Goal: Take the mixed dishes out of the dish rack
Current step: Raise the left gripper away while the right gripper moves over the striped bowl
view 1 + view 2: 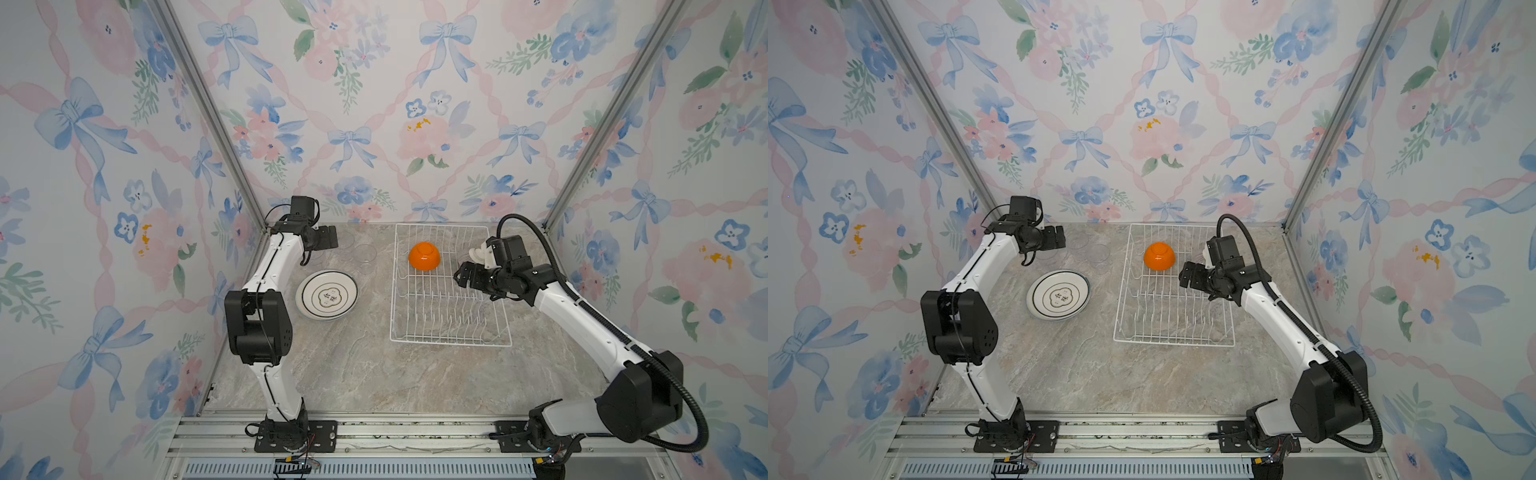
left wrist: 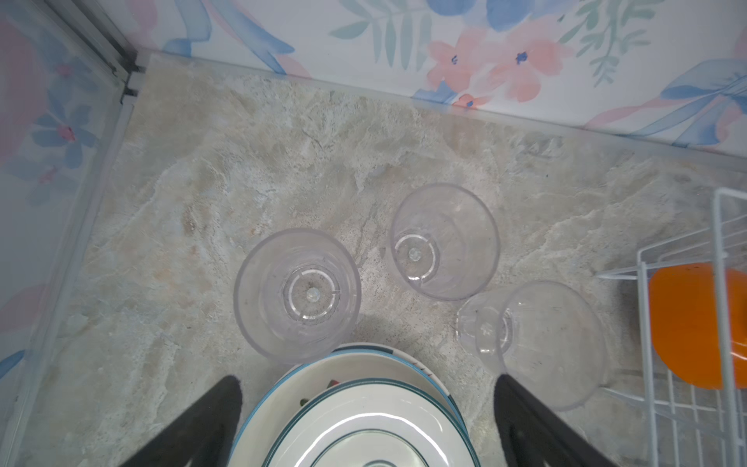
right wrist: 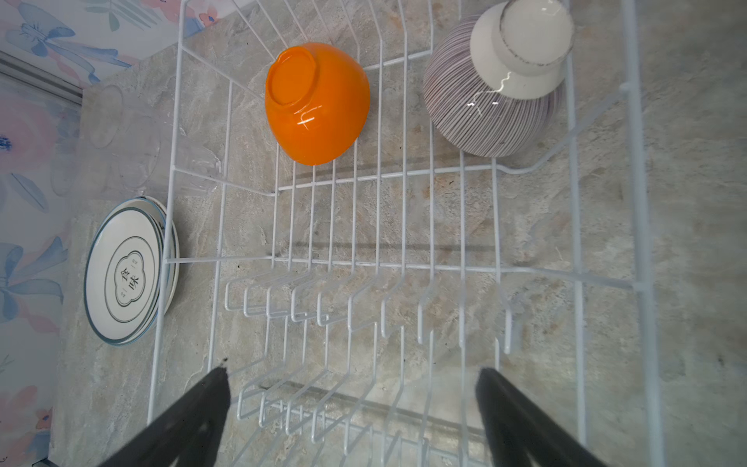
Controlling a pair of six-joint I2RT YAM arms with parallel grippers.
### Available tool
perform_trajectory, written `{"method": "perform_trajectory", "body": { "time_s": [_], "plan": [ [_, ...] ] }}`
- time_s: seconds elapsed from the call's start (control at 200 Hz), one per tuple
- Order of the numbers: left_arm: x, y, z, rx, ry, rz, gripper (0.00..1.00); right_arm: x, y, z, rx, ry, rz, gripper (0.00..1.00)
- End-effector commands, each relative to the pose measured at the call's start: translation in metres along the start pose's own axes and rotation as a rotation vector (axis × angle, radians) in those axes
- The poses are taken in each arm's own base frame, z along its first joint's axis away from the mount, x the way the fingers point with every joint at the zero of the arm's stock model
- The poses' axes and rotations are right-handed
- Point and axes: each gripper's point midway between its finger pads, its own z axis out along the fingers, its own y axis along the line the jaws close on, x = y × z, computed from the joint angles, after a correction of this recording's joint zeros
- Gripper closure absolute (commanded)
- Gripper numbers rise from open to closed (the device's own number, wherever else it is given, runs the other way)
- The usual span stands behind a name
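Bright, even light is given from above; soft shadows are cast on the surface [image 1: 374,374]. Glare is seen on the orange bowl [image 3: 317,103]; wrist-view edges are blurred.

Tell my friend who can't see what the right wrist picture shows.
An orange bowl and a striped bowl sit upside down in a white wire dish rack. White plates are stacked beside it, and the open right hand hovers above.

Top views: high, front, down on whole tabletop [image 1: 374,374].
Left wrist: close over tumblers [image 2: 297,295].
Right wrist: close over dish rack [image 3: 404,265].
Shared: orange bowl [image 3: 317,105], all views.
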Motion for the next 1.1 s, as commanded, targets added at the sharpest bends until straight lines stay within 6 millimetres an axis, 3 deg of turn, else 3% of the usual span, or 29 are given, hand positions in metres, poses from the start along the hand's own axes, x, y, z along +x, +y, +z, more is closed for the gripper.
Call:
{"method": "perform_trajectory", "body": {
  "time_s": [0.0, 0.17, 0.285, 0.47, 0.69, 1.095],
  "plan": [
    [-0.014, -0.016, -0.046, 0.008, -0.097, 0.003, 0.02, -0.005, -0.011, 0.002, 0.100, 0.002, -0.069, 0.03],
    [-0.017, -0.042, -0.094, 0.021, -0.203, 0.026, 0.02, -0.019, -0.036, 0.012, 0.379, -0.016, -0.223, 0.02],
    [-0.009, -0.067, -0.121, 0.138, -0.272, 0.001, 0.02, -0.030, -0.026, 0.019, 0.457, -0.030, -0.333, 0.01],
    [0.011, -0.095, -0.156, 0.355, -0.385, -0.063, 0.02, -0.042, -0.017, 0.048, 0.567, -0.017, -0.452, 0.02],
    [0.023, -0.094, -0.166, 0.374, -0.402, -0.060, 0.02, -0.060, -0.024, 0.073, 0.674, -0.009, -0.500, 0.02],
    [0.039, -0.092, -0.154, 0.371, -0.362, -0.053, 0.02, -0.065, -0.041, 0.114, 0.718, 0.092, -0.501, 0.00]
  ]
}}
